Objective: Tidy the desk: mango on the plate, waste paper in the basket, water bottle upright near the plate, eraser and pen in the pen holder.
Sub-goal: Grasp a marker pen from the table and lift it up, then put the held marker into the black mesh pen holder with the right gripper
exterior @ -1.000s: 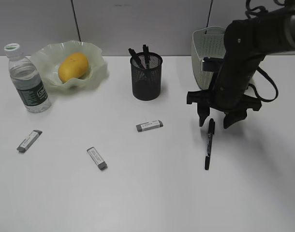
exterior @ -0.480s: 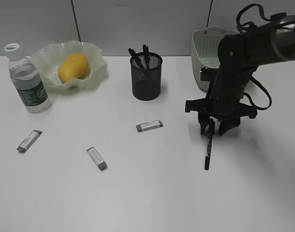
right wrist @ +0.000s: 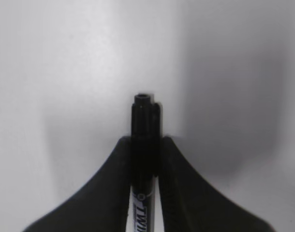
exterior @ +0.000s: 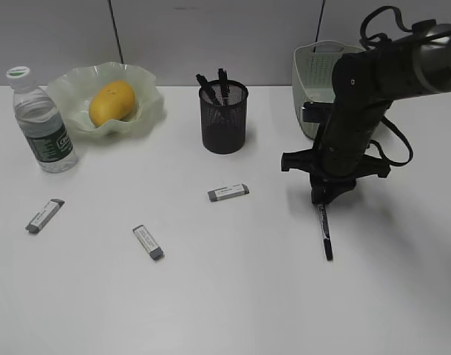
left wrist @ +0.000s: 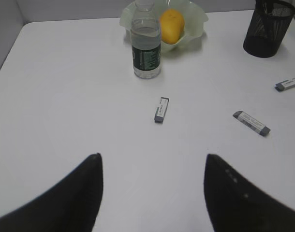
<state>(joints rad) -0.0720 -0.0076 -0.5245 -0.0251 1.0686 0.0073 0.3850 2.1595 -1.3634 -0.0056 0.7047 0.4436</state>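
Right hand [exterior: 325,198] | closed on pen [exterior: 325,233] | desk [exterior: 233,296]

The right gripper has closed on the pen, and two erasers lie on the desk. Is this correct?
Not quite: three erasers lie on the desk, as the exterior view shows. The right gripper is indeed closed on the pen.
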